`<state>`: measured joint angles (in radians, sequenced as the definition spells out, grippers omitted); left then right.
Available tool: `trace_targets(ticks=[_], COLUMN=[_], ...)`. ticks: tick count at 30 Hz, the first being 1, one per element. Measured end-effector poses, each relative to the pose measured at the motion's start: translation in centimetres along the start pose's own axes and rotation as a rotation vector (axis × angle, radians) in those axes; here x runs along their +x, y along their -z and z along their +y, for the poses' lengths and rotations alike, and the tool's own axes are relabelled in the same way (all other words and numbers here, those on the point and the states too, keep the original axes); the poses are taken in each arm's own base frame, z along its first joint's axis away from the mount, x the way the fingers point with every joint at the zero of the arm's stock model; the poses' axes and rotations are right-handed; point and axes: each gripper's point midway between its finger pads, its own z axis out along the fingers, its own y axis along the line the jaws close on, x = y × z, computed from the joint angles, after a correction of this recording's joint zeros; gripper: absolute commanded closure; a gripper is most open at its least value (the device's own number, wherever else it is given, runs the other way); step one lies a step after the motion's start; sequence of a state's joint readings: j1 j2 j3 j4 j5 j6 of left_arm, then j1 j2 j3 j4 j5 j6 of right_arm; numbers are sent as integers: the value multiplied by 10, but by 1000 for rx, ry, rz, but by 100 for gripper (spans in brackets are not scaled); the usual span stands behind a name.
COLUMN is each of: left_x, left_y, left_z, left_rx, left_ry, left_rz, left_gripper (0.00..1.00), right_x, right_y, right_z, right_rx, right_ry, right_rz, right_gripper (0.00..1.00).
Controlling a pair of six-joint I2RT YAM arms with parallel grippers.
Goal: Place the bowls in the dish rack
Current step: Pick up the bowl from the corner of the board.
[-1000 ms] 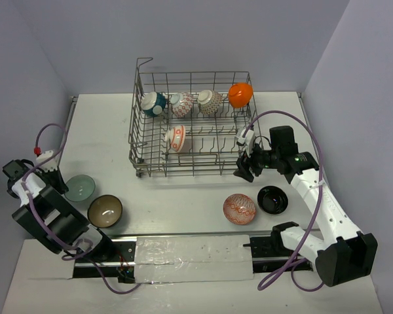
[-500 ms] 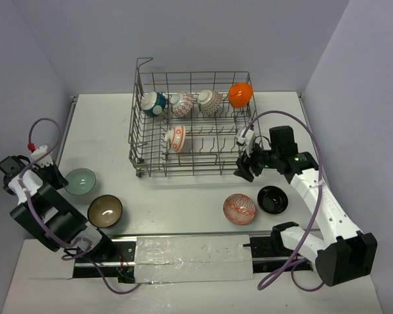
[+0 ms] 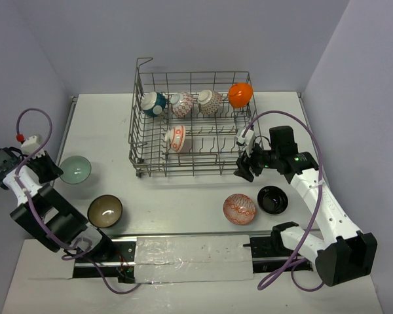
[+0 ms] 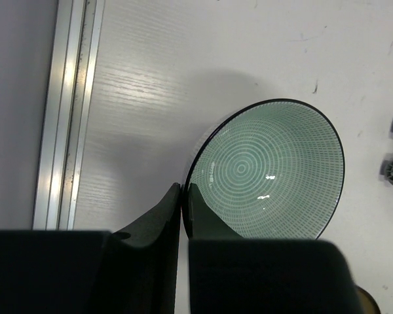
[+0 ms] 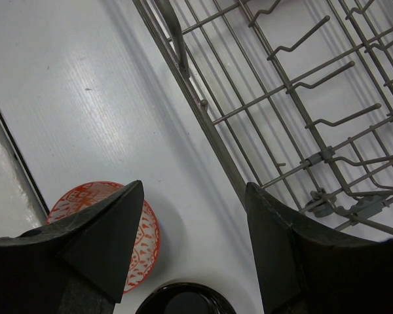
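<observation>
The grey wire dish rack (image 3: 139,134) holds a teal bowl (image 3: 153,103), two patterned bowls (image 3: 181,103) (image 3: 210,101) and an orange bowl (image 3: 240,94) in its back row, and another patterned bowl (image 3: 175,138) in front. My left gripper (image 3: 52,169) is shut on the rim of the pale green bowl (image 3: 75,169), which fills the left wrist view (image 4: 268,170), lifted off the table. My right gripper (image 3: 243,167) is open and empty by the rack's front right corner (image 5: 209,124), above the red-patterned bowl (image 3: 240,209) and black bowl (image 3: 272,199).
A brown bowl (image 3: 105,210) sits on the table near the left arm. A metal rail (image 4: 69,111) runs along the table's left edge. Walls close in on the left, back and right. A taped strip (image 3: 190,252) lies along the front between the arm bases.
My left gripper has lifted the pale green bowl and drawn it up and to the left, away from the brown bowl. The right arm has not moved.
</observation>
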<state>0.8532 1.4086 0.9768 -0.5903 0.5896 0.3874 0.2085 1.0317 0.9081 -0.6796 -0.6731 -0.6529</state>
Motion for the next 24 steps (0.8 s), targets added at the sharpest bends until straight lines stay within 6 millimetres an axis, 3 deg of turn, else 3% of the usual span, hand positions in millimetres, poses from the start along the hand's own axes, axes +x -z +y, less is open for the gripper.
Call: trace_targets(ticks=[5, 14, 24], left_x=[-12, -69, -105], left_y=[7, 41, 60], left_z=[-12, -38, -81], left_rx=[28, 52, 125], left_ry=[5, -22, -64], left_rz=[-22, -162, -204], left_gripper=[100, 100, 100], right_x=[0, 3, -1], right_y=[-1, -2, -5], right_z=[-1, 1, 10], right_rx=[1, -4, -36], right_ry=[2, -3, 12], right_rz=[-3, 2, -4], right_gripper=[28, 28, 28])
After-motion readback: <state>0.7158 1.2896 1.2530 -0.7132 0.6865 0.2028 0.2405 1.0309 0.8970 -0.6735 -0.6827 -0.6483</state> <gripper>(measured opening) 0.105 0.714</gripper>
